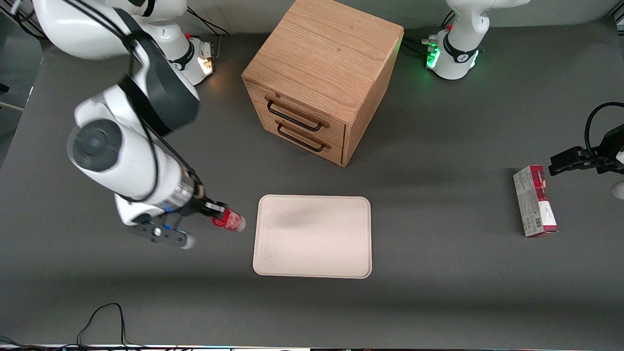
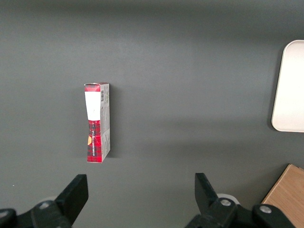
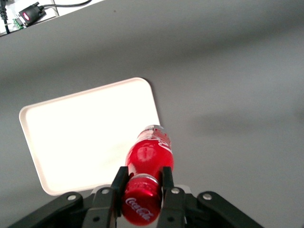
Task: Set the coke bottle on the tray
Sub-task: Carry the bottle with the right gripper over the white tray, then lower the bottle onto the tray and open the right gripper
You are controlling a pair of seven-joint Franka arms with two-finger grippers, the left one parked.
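- With the gripper (image 3: 141,190) clamped on the coke bottle (image 1: 229,220) at its capped neck, the bottle hangs off the table, base pointing out towards the tray (image 1: 312,237).
- Tray lies just beside the bottle's base, toward the parked arm's end; bottle not yet over it.

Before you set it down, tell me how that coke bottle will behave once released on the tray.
The gripper pinches the coke bottle just below its cap, body tilted out. It is round, so laid sideways it would likely roll. It looks small and probably light. The tray has only a low rim, which may not stop it.
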